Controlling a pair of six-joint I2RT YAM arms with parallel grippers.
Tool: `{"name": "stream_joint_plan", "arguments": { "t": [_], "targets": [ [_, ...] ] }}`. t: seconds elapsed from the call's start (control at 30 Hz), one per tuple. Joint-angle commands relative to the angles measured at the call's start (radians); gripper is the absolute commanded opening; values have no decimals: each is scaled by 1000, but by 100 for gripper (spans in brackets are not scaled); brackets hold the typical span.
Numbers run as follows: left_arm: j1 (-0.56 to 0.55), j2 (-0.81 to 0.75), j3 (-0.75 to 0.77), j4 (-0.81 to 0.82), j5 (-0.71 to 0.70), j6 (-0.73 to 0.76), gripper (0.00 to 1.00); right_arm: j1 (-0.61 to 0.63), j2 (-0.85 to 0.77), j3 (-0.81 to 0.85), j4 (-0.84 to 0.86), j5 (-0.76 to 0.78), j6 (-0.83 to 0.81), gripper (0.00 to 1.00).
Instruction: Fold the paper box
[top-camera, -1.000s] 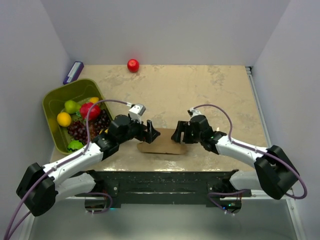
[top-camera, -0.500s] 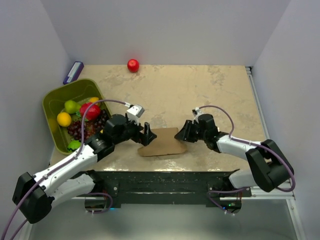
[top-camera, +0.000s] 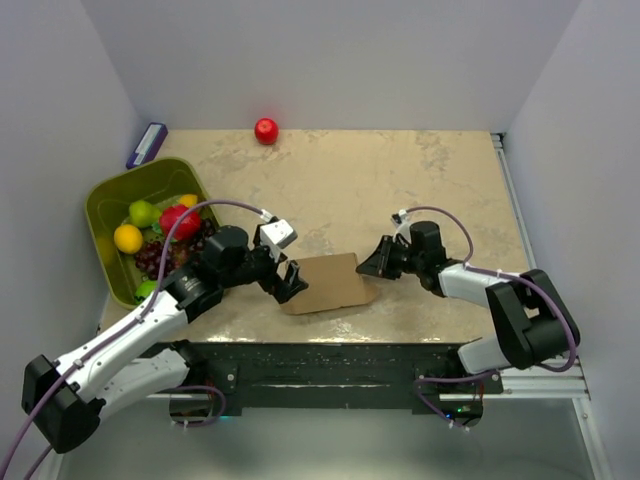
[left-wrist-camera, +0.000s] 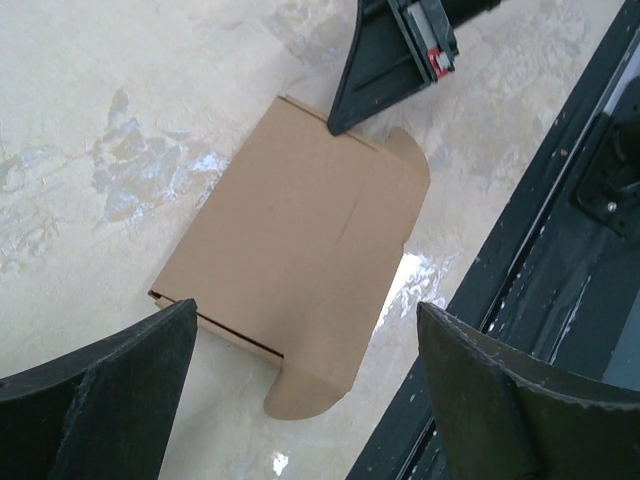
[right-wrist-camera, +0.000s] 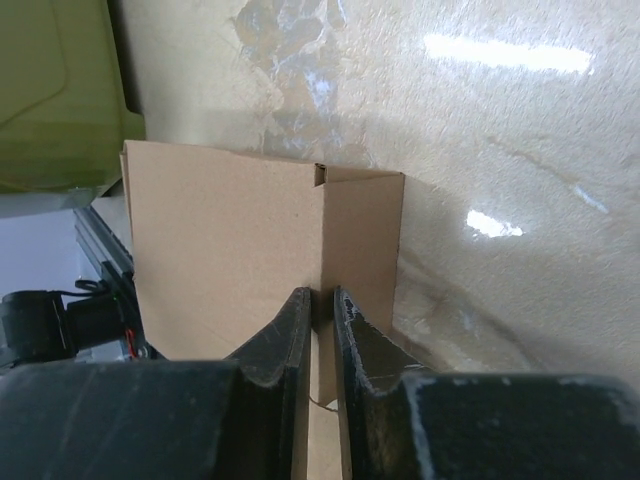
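Note:
The paper box (top-camera: 330, 283) is a flattened brown carton lying near the table's front edge; it also shows in the left wrist view (left-wrist-camera: 300, 240) and the right wrist view (right-wrist-camera: 230, 230). My right gripper (top-camera: 372, 266) is at its right end, and its fingers (right-wrist-camera: 320, 293) are shut on a thin cardboard edge. The same fingers (left-wrist-camera: 395, 60) reach the carton's far corner in the left wrist view. My left gripper (top-camera: 291, 281) stands open at the carton's left end, its fingers (left-wrist-camera: 307, 308) spread wide and holding nothing. A rounded flap (left-wrist-camera: 300, 385) sticks out towards them.
An olive-green bin (top-camera: 112, 196) with several fruits stands at the left. A red ball (top-camera: 265, 130) and a purple-blue object (top-camera: 147, 144) lie at the back. The black table frame (top-camera: 330, 355) runs just in front of the carton.
My right gripper has shut on the carton's right edge. The left gripper has pulled back off the carton to its left end, staying open.

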Motion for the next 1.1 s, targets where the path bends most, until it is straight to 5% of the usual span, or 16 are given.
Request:
{"name": "stream_joint_plan", "arguments": {
  "t": [0.0, 0.27, 0.7, 0.87, 1.07],
  "targets": [
    [-18, 12, 35, -19, 38, 85, 95, -44, 76, -4, -111, 65, -106, 8],
    [-127, -24, 2, 34, -125, 147, 97, -77, 124, 16, -125, 51, -133, 7],
    [-141, -56, 5, 85, -255, 198, 100, -115, 185, 79, -184, 45, -141, 8],
    [-141, 1, 31, 100, -243, 210, 100, -115, 162, 82, -190, 57, -147, 8],
    [-139, 181, 87, 175, -223, 170, 99, -115, 93, 85, -220, 89, -147, 20]
  ]
}}
